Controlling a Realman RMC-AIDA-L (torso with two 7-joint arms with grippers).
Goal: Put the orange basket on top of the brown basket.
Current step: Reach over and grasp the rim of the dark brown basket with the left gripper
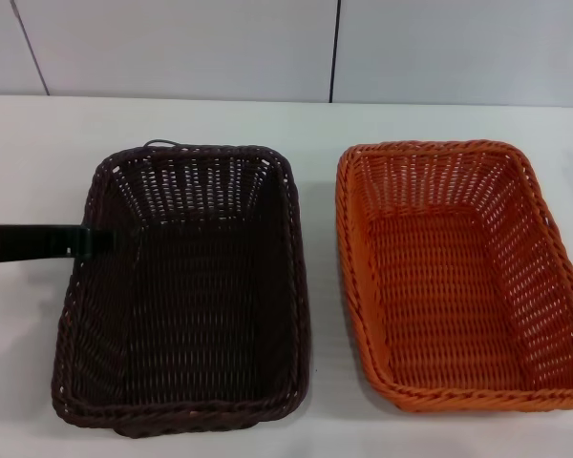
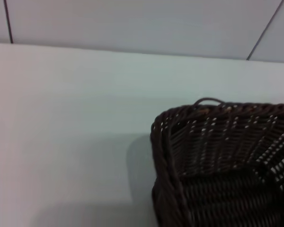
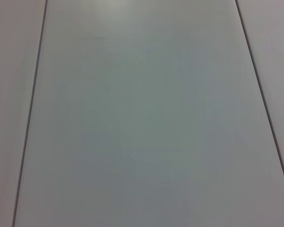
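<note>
The brown basket is sitting on the white counter, on the robot's left, and the orange basket is sitting just beside it on the right, a narrow strip of counter showing between their long sides. Both are lying upright with their open tops facing up, nothing inside either one. The left gripper is reaching in from the left edge, its dark tip lying over the brown basket's left rim; its jaws are standing partly open, but I cannot tell whether they are gripping the weave. The left wrist view is showing a corner of the brown basket on the counter. The right gripper is not showing anywhere; its wrist camera is facing only pale panels.
</note>
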